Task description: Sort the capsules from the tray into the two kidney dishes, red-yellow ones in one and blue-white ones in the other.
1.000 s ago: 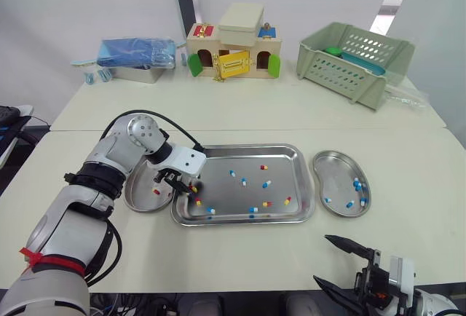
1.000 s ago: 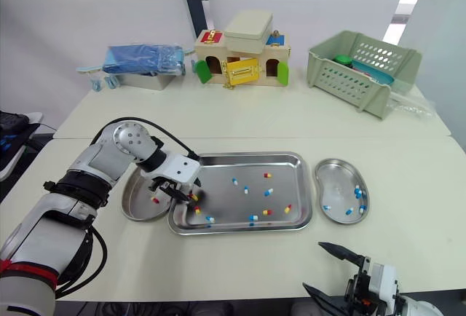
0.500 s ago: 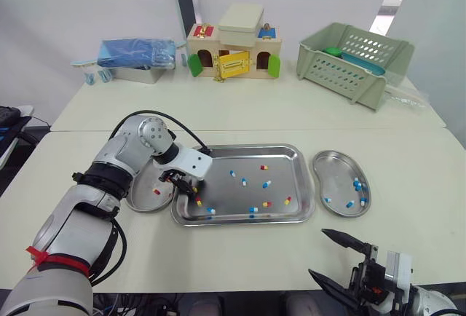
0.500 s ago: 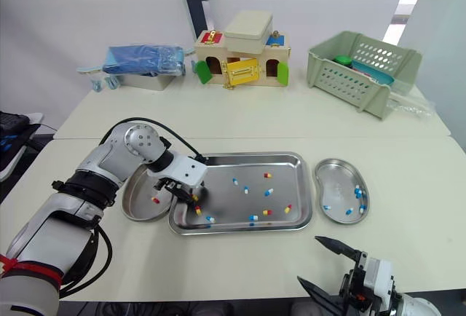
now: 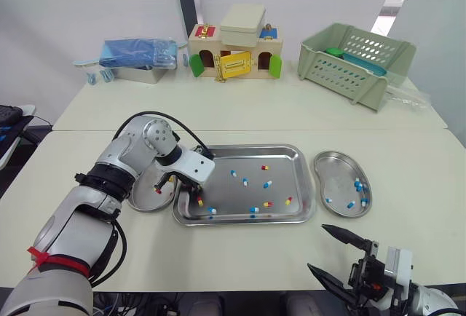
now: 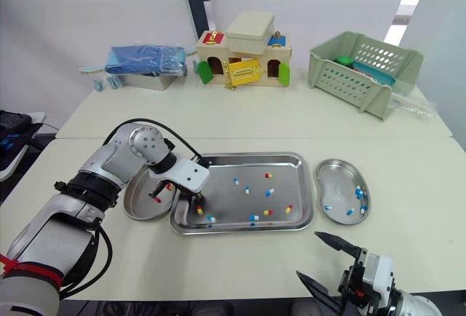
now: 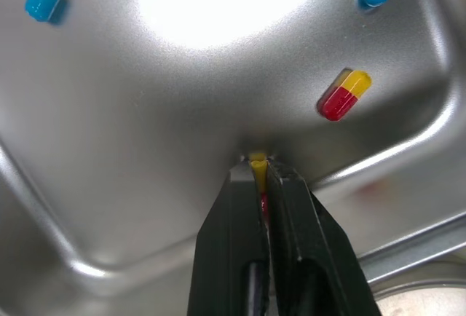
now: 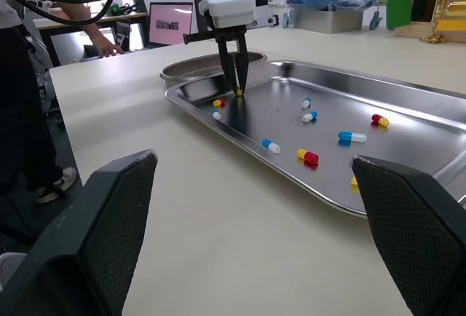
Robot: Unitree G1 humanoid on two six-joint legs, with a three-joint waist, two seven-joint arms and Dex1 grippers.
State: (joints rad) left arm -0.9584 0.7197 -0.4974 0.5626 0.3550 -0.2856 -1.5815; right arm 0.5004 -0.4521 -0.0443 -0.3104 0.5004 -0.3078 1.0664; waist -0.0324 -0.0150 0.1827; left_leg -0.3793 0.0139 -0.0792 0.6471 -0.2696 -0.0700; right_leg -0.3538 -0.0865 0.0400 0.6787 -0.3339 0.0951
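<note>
Pinched: red-yellow capsule (image 7: 258,174), held end-on betw. the two black fingers of L hand (image 5: 196,194). Tips are down at the floor of the rectangular steel tray (image 5: 247,148), near-left corner; can't tell if the capsule is clear of the metal. Second red-yellow capsule (image 7: 345,94) lies loose just beside it. Other red-yellow & blue-white capsules are scattered over tray centre and near side.

Left steel kidney dish (image 5: 138,198), just left of tray: two red-yellow capsules (image 5: 156,191) inside.

Right steel kidney dish (image 5: 336,164), just right of tray: several blue-white capsules (image 5: 357,185).

R hand (image 5: 317,247): fingers spread wide, empty, over near-right edge of cream surface (image 5: 240,254).
</note>
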